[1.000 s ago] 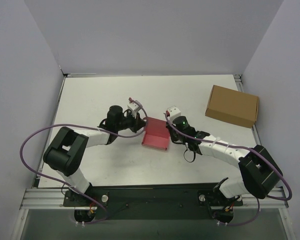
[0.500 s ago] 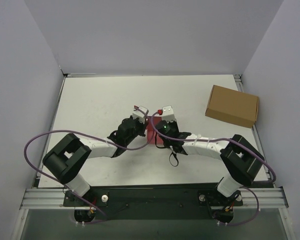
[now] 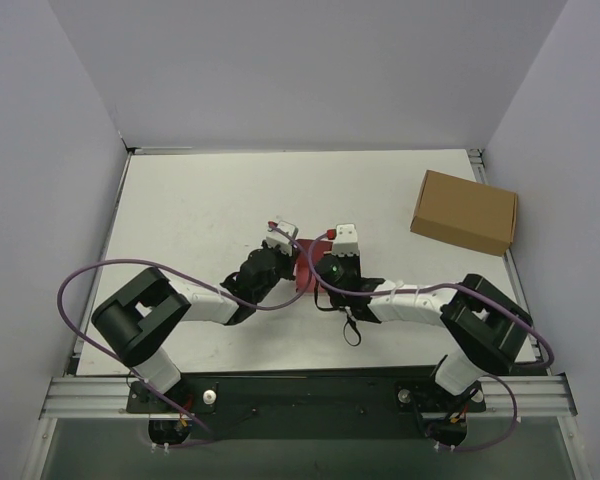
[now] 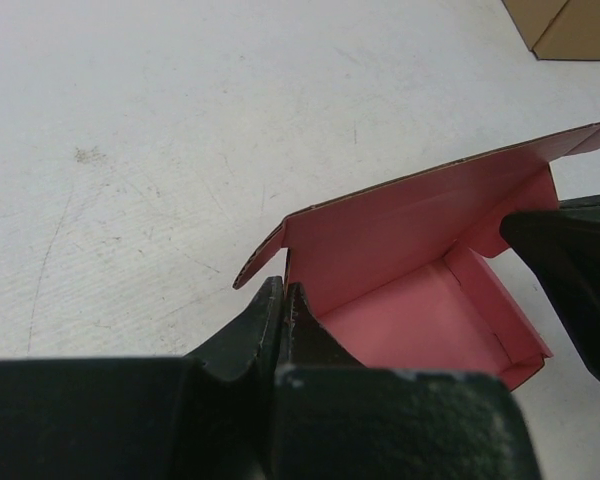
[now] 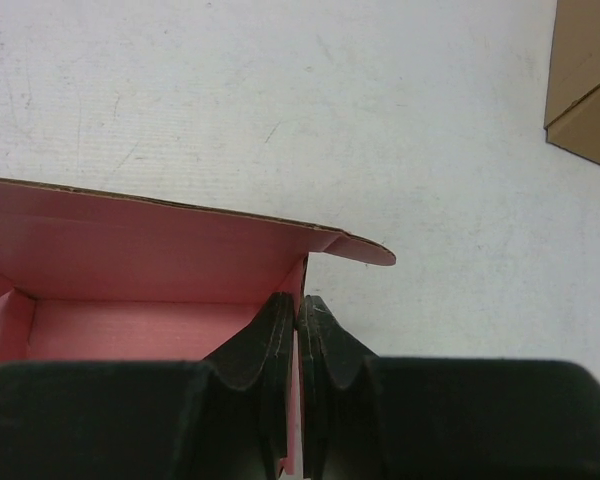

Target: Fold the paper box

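Though half-folded, sits at table (image 3: 200, 200) centre: box (image 4: 400, 230) with lid up at 12 o'clock, clamped by left gripper (image 4: 282, 300) on 9 o'clock wall, by right gripper (image 5: 298, 315) on 3 o'clock wall.

The paper box (image 4: 410, 250) is thin pink card, matt, finely ribbed inside, with a brownish raw cut edge. The table (image 4: 180, 120) is white, matt and slightly gritty, faintly scratched and scuffed. The brown cardboard box (image 3: 464, 212) at far right is dull, smooth card. The left gripper (image 4: 283, 305) and right gripper (image 5: 300, 315) are black plastic with a faint sheen.
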